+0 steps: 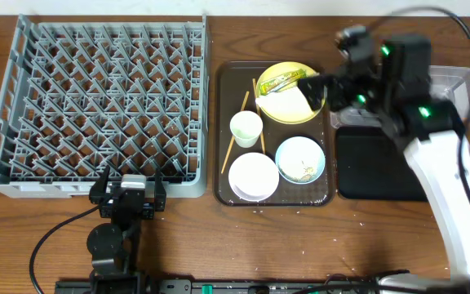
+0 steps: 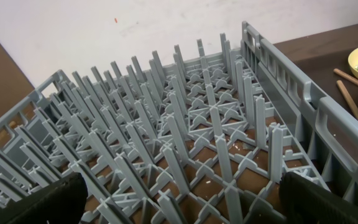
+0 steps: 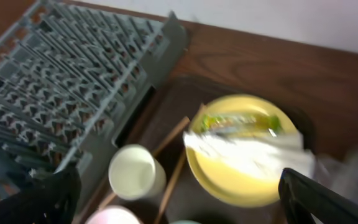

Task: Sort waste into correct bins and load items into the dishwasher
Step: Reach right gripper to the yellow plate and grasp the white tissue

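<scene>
Nothing looks sorted yet. The grey dish rack (image 1: 88, 186) at nine o'clock holds nothing. On the brown serving tray (image 1: 222, 122), the yellow plate (image 1: 282, 106) at one o'clock carries the wrapper (image 1: 282, 81) and paper scrap (image 3: 247, 152). The right gripper (image 1: 315, 88) hovers there, spread. The left gripper (image 1: 130, 181), spread, sits at the rack's six o'clock. Only the overhead view shows the black tray (image 1: 378, 163) at three o'clock.
</scene>
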You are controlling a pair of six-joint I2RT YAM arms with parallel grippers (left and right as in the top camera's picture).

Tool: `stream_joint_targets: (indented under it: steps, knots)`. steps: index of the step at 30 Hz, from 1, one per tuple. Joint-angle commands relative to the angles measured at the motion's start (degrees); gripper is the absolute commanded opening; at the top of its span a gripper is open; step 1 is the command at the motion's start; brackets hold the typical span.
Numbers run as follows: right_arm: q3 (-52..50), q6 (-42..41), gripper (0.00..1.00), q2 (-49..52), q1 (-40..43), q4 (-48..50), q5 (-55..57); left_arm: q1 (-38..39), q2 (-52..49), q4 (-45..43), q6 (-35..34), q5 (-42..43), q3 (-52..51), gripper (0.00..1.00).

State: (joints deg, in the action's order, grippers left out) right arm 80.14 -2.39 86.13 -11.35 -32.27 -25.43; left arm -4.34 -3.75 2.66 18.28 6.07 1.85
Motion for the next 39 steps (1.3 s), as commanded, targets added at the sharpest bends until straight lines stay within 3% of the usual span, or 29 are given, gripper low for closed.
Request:
stream_joint_targets:
  steps: [1, 5, 12, 18, 25, 39]
  knots:
    - [2.14, -2.93, 0.99, 4.02, -1.60, 4.61, -2.71, 0.17, 0.09, 0.92, 0.74, 0.81, -1.55, 0.99]
    - [2.14, -10.34, 0.97, 9.40, -2.64, 11.56, -0.33, 0.17, 0.09, 0.92, 0.74, 0.81, -1.55, 0.99]
    - [2.14, -37.38, 0.97, 17.97, -9.62, 10.14, 29.31, 0.17, 0.09, 0.92, 0.74, 0.81, -1.55, 0.99]
    - [2.14, -48.54, 0.95, 23.02, -13.31, 10.19, 40.52, 0.17, 0.09, 0.92, 0.74, 0.81, -1.55, 0.99]
    - [2.16, -55.82, 0.94, 28.76, -13.57, 12.44, 41.90, 0.17, 0.09, 0.92, 0.74, 0.81, -1.55, 0.99]
    - [2.16, -56.92, 0.89, 34.93, -13.42, 17.55, 41.88, 0.17, 0.09, 0.92, 0.74, 0.81, -1.55, 0.99]
